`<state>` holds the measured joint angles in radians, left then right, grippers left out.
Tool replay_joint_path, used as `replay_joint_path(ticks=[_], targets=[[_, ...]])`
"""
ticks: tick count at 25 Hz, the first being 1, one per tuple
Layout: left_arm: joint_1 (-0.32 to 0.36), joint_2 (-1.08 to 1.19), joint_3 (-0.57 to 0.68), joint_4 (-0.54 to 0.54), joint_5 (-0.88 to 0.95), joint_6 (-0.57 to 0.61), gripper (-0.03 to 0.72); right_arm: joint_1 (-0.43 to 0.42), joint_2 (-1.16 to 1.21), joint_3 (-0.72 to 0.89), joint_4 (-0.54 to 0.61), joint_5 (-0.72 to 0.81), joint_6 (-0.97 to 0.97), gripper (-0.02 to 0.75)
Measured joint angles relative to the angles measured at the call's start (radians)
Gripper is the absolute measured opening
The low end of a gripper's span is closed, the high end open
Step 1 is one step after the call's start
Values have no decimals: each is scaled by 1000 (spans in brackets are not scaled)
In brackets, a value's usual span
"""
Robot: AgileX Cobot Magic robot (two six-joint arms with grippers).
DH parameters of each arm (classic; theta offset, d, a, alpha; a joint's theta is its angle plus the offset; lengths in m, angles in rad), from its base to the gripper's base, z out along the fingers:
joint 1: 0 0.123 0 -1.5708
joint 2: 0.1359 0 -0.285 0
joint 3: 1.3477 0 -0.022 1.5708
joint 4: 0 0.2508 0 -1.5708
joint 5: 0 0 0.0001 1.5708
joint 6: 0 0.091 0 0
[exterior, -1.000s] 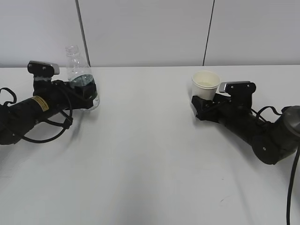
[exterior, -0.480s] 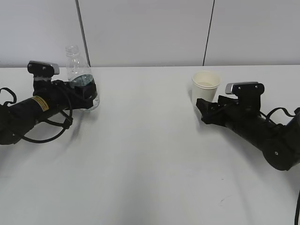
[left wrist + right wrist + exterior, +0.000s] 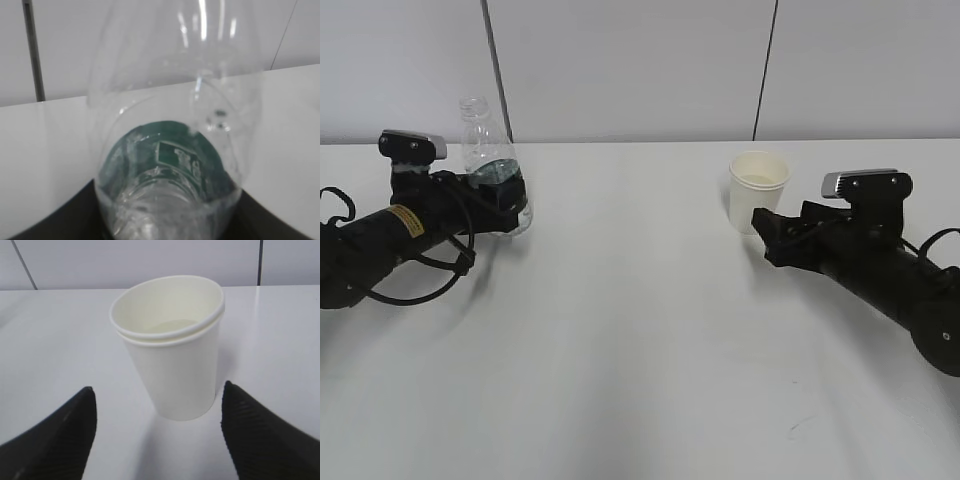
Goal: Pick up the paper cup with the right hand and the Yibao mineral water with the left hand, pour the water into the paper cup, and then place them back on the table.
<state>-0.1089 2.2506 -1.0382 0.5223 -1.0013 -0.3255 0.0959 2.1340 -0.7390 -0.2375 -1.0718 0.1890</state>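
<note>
The Yibao mineral water (image 3: 492, 165), a clear uncapped bottle with a dark green label, stands upright at the back left of the table (image 3: 640, 330). My left gripper (image 3: 505, 195) is shut on its lower body. The bottle (image 3: 175, 100) fills the left wrist view, with the left gripper's (image 3: 166, 189) black jaws pressed against both sides. The cream paper cup (image 3: 758, 190) stands upright by itself at the back right. My right gripper (image 3: 765, 228) is open just to the cup's right, clear of it. In the right wrist view the cup (image 3: 172, 350) stands beyond the spread right gripper (image 3: 158, 390).
A pale panelled wall (image 3: 640, 70) runs along the far edge of the table, close behind the bottle and the cup. Black cables (image 3: 420, 270) trail on the table by the left arm.
My right gripper has drawn back to the right, away from the paper cup, which stays standing where it was. The left gripper and the bottle have not moved.
</note>
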Motion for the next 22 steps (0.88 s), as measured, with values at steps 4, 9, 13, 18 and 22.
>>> replay_joint_path(ticks=[4, 9, 13, 18, 22], targets=[[0, 0, 0, 0, -5, 0, 377, 0, -47, 37, 0, -1, 0, 599], [0, 0, 0, -4, -8, 0, 569, 0, -88, 64, 6, -16, -1, 596], [0, 0, 0, -22, -8, 0, 631, 0, -101, 70, 8, -27, -1, 596], [0, 0, 0, -29, -8, 0, 638, 0, -101, 70, 8, -27, -1, 595], [0, -26, 17, -29, -9, 0, 638, 0, -101, 70, 8, -29, -1, 595]])
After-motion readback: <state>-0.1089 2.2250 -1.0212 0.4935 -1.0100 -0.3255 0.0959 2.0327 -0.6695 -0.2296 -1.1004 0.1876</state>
